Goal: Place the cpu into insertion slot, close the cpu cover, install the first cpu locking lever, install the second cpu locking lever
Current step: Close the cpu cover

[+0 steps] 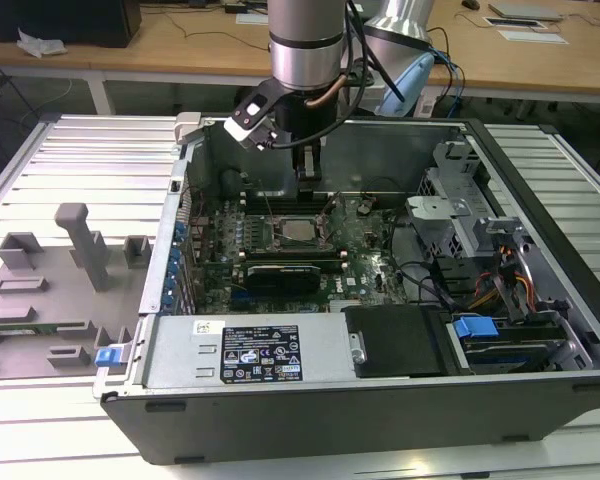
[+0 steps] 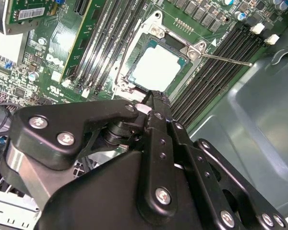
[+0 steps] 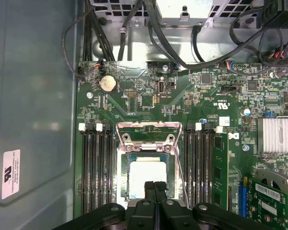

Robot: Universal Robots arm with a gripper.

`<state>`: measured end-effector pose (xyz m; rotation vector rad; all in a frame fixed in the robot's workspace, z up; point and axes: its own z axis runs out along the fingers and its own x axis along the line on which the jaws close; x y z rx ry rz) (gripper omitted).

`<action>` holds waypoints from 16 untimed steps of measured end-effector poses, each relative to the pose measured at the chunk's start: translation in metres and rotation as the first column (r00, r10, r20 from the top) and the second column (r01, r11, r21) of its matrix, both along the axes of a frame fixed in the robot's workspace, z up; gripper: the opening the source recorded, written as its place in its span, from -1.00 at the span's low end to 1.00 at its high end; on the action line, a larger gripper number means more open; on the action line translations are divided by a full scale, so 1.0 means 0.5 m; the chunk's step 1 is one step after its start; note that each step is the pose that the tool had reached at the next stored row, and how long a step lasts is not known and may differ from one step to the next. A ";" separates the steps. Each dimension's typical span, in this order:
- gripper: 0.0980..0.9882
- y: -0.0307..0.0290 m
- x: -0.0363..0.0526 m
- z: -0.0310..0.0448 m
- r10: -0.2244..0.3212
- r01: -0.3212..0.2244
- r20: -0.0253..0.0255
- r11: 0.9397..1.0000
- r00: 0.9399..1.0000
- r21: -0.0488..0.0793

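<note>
The cpu (image 3: 145, 173) lies flat in the insertion slot (image 3: 124, 172) on the green motherboard, its silver top facing up. It also shows as the cpu (image 1: 300, 232) in the exterior view and the cpu (image 2: 158, 67) in the second wrist view. The grey cpu cover (image 3: 149, 139) stands open beside the chip, which lies uncovered. A thin locking lever (image 2: 225, 59) sticks out sideways from one socket corner. My gripper (image 3: 155, 185) is shut with nothing between its fingers, hovering at the chip's edge. The same gripper (image 2: 150, 97) shows just off the socket.
Long black memory slots (image 3: 97, 167) flank the socket on both sides. A black expansion card (image 1: 285, 272) lies in front of it. The case walls (image 1: 400, 150), power supply (image 1: 250, 350), drive cage and cables (image 1: 510, 280) hem in the board. A grey fixture tray (image 1: 50, 290) sits at the exterior view's left.
</note>
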<state>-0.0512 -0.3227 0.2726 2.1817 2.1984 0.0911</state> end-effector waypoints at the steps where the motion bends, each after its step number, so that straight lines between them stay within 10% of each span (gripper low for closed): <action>1: -0.98 0.000 0.000 0.000 0.000 0.000 0.000 1.000 1.000 0.000; 7: -0.98 0.000 0.000 0.012 0.000 0.000 0.000 1.000 1.000 0.000; 16: -0.98 0.000 0.090 0.012 0.000 0.000 -0.003 1.000 1.000 0.000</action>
